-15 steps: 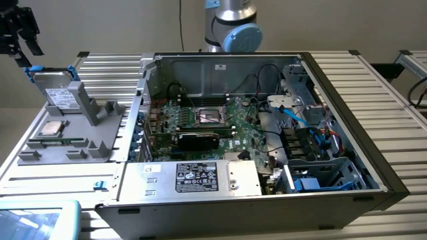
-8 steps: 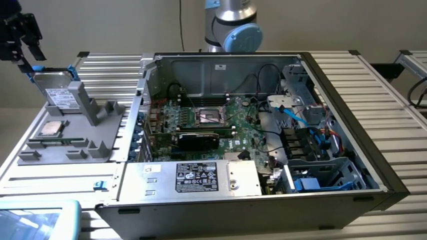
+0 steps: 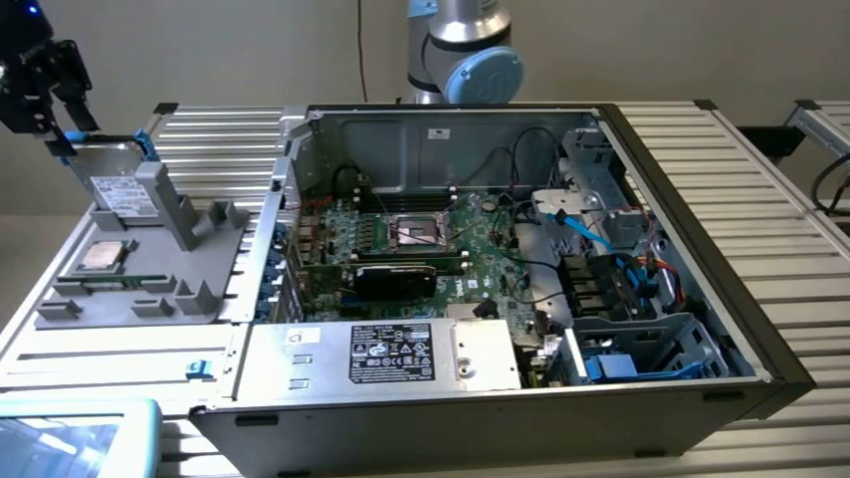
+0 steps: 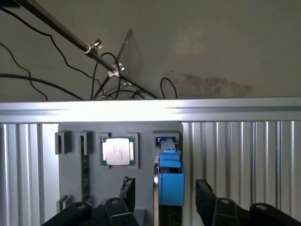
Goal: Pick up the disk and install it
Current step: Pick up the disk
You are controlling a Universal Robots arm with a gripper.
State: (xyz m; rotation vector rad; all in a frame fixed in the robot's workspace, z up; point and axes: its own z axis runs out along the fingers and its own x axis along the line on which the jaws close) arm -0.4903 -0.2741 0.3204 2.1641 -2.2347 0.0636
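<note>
A ribbed aluminium tabletop (image 3: pixel 743 169) in front of a plain wall carries an open computer case (image 3: pixel 398 134). On the exterior view's left it also carries a grey fixture (image 3: pixel 166 264). The arm's tool (image 3: pixel 56 119) hangs over the fixture's far end, pointing down, spread wide and gripping nothing. The disk (image 3: pixel 117 184) stands on edge in the fixture, between the two fingers (image 4: pixel 128 190), apart from both. A CPU chip (image 3: pixel 104 257) lies near it.

A ribbed metal table (image 3: pixel 743 159) is carrying everything. An open computer case (image 3: pixel 465 428) is sitting on it toward the exterior view's right. A grey parts tray (image 3: pixel 199 269) is lying just beside the case, toward the left. A small blue piece (image 3: pixel 199 368) is resting near the tray's front edge.
</note>
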